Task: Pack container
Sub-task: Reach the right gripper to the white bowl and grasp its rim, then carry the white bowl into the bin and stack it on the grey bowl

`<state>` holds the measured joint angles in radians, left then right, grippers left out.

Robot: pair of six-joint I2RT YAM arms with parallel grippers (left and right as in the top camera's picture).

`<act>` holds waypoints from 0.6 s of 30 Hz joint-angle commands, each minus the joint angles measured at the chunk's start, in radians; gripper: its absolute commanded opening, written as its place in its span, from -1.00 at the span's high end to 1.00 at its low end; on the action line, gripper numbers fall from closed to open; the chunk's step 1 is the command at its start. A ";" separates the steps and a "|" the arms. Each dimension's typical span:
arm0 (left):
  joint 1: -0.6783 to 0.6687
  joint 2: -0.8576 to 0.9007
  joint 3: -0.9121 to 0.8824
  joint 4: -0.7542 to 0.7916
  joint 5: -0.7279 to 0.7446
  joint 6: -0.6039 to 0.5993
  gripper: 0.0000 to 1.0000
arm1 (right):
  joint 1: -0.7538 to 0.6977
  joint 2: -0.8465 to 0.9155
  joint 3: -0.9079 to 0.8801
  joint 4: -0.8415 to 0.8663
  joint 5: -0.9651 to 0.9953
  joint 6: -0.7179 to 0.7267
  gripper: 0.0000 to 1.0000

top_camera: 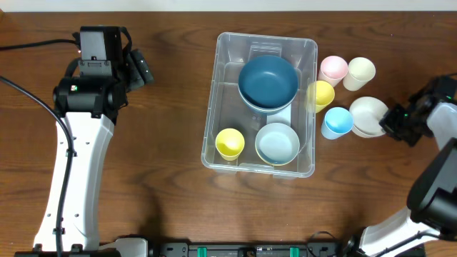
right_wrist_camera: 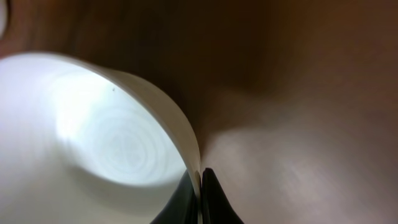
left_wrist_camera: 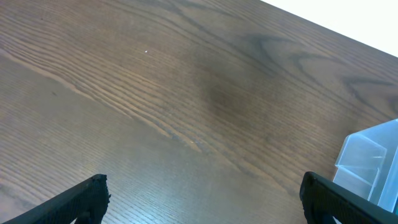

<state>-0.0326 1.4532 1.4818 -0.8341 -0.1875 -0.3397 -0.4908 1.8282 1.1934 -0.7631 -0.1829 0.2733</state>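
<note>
The clear plastic container (top_camera: 214,107) sits mid-table, holding a dark blue bowl (top_camera: 268,81), a light blue bowl (top_camera: 277,143) and a yellow cup (top_camera: 229,143). A corner of the container (left_wrist_camera: 373,158) shows in the left wrist view. Right of it stand a pink cup (top_camera: 333,68), a cream cup (top_camera: 360,72), a yellow cup (top_camera: 320,94) and a blue cup (top_camera: 337,121). My right gripper (top_camera: 389,123) is shut on the rim of a white bowl (top_camera: 368,114); the wrist view shows both fingers (right_wrist_camera: 212,199) pinching the bowl's wall (right_wrist_camera: 112,143). My left gripper (left_wrist_camera: 202,199) hangs open over bare table at far left.
The left arm (top_camera: 93,93) stands far left of the container. The cups crowd the strip between the container's right wall and the white bowl. The wooden table (top_camera: 157,178) spreads around everything.
</note>
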 commanded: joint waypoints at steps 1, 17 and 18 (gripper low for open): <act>0.004 0.004 0.011 -0.003 -0.008 0.002 -0.96 | -0.025 -0.158 0.005 -0.045 0.003 -0.008 0.97; 0.004 0.004 0.011 -0.003 -0.008 0.002 -0.96 | 0.474 -0.824 0.005 -0.177 -0.039 -0.069 0.98; 0.004 0.004 0.011 -0.003 -0.008 0.002 -0.96 | 0.529 -0.829 0.005 -0.183 -0.003 -0.069 0.97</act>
<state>-0.0326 1.4532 1.4818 -0.8337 -0.1875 -0.3397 -0.0586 1.0092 1.1961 -0.9371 -0.2432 0.2222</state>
